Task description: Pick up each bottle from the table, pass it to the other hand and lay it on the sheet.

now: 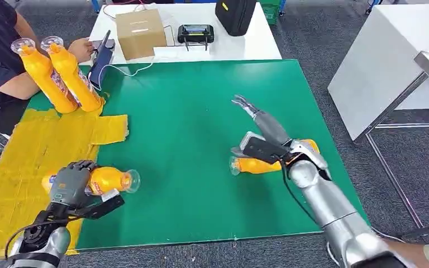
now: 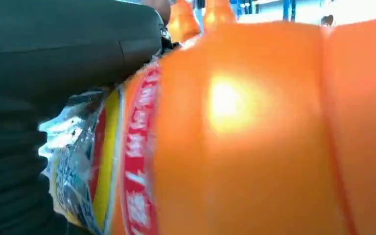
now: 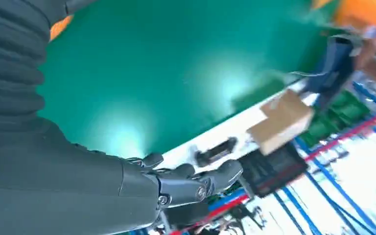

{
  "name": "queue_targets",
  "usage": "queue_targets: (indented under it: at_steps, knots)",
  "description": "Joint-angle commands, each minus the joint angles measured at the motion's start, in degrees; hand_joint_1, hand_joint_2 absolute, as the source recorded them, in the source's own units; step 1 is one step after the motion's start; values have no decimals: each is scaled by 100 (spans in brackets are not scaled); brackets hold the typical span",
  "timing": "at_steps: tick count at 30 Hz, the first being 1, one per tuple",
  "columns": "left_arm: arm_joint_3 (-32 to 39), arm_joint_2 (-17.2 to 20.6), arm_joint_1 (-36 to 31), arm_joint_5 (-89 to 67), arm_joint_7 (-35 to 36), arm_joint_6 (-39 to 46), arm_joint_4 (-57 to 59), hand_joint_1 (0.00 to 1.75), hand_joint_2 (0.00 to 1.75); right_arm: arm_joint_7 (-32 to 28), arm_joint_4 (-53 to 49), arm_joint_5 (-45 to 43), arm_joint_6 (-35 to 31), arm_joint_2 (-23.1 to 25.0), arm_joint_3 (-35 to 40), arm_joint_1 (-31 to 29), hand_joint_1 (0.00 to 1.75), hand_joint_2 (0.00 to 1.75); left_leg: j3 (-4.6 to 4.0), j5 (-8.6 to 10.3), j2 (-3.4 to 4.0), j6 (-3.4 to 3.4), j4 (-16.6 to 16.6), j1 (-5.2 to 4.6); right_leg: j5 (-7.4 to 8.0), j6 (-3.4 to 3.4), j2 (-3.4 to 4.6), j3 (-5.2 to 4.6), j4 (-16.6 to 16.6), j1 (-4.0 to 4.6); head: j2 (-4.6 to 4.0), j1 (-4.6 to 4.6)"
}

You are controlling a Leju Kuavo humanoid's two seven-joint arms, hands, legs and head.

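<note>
My left hand (image 1: pixel 71 182) grips an orange bottle (image 1: pixel 110 180) in the air above the edge of the yellow sheet (image 1: pixel 28 162), its cap end pointing right over the green mat. Up close in the left wrist view the bottle (image 2: pixel 254 127) shows its red and yellow label, with my left hand (image 2: pixel 54 54) around it. My right hand (image 1: pixel 257 114) hovers over the green mat with fingers stretched out and holds nothing; the right wrist view shows the same hand (image 3: pixel 176 183) empty. Another orange bottle (image 1: pixel 257 165) lies on the mat under my right forearm. Two orange bottles (image 1: pixel 61 72) stand tilted on the sheet's far end.
A person sits at the far left with a hand (image 1: pixel 81 49) near the standing bottles. Behind the green mat (image 1: pixel 190 111) is a white table with a cardboard box (image 1: pixel 139 32), a controller (image 1: pixel 196 33) and a black bag (image 1: pixel 236 15). A white table (image 1: pixel 391 67) stands to the right.
</note>
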Motion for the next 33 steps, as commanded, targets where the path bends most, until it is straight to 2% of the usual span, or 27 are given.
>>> queue_targets:
  at_steps: [1, 4, 5, 6, 12, 18, 23, 24, 28, 30, 33]
  knots:
    - [99, 361, -335, -411, 235, -64, 1526, 175, 175, 187, 478, -25, 704, -963, 434, -1026, 0, 175, 14, -5, -8, 0, 0, -7, -7, -3, 29, 10, 8, -12, 0, -2]
    - [146, 462, -378, -310, -15, -174, 1946, 175, 175, 210, 536, -118, 926, -1309, 645, -1185, 0, 175, 16, -5, -5, -1, -1, -8, -7, -4, 31, 14, 8, -11, 0, -2]
    - [93, 540, -381, -282, -153, -206, 2040, 33, 175, 204, 584, -167, 1005, -1400, 705, -1236, 0, 175, 28, -10, -17, -2, 1, -10, -14, -6, 36, 24, 14, -16, 0, -4]
    - [83, 584, -459, -329, -43, -252, 2204, 0, 0, 205, 661, -220, 1116, -1496, 824, -1318, 0, 175, 21, -4, -18, -1, -4, -8, -8, -3, 22, 19, 7, -13, 0, -2]
    - [4, 648, -607, -201, -217, -32, 2350, 0, 0, 319, 644, -899, 1995, -2335, 1587, -1837, 0, 175, 33, 2, -29, 2, -4, -20, -4, -4, 10, 29, 19, -26, 0, -4]
    - [21, 616, -712, 324, -626, -29, 2362, 0, 0, 461, 619, -1311, 2154, -2636, 2200, -2014, 0, 175, 42, 6, -33, 4, -4, -28, -5, -6, 25, 32, 30, -33, 0, -4]
    - [134, 482, -637, 793, -970, 335, 2101, 0, 0, 430, 804, -1407, 1898, -2637, 2593, -1893, 0, 175, 45, 13, -31, 9, -9, -31, -2, -2, 5, 37, 24, -37, 0, -4]
    - [172, 444, -637, 910, -1065, 382, 2047, 0, 0, 425, 845, -1409, 1867, -2627, 2648, -1849, 0, 175, 55, 8, -28, 8, -10, -29, -4, -5, 23, 45, 22, -37, 0, -7]
    - [163, 440, -636, 923, -1063, 340, 2019, 0, 0, 424, 884, -1408, 1845, -2620, 2704, -1850, 0, 175, 47, 12, -32, 9, -9, -30, -3, -4, 13, 36, 24, -37, 0, -4]
    - [335, 313, -633, 1347, -1375, 523, 1890, 0, 0, 418, 893, -1392, 1741, -2627, 2888, -1830, 0, 175, 46, 10, -36, 8, -7, -29, -5, -5, 17, 36, 25, -36, 0, -4]
    - [438, 196, -752, 1996, -1686, 33, 1776, 0, 0, 390, 1122, -1344, 1619, -2505, 3059, -1677, 0, 175, 47, 11, -41, 8, -9, -27, -4, -5, 15, 41, 20, -35, 0, -2]
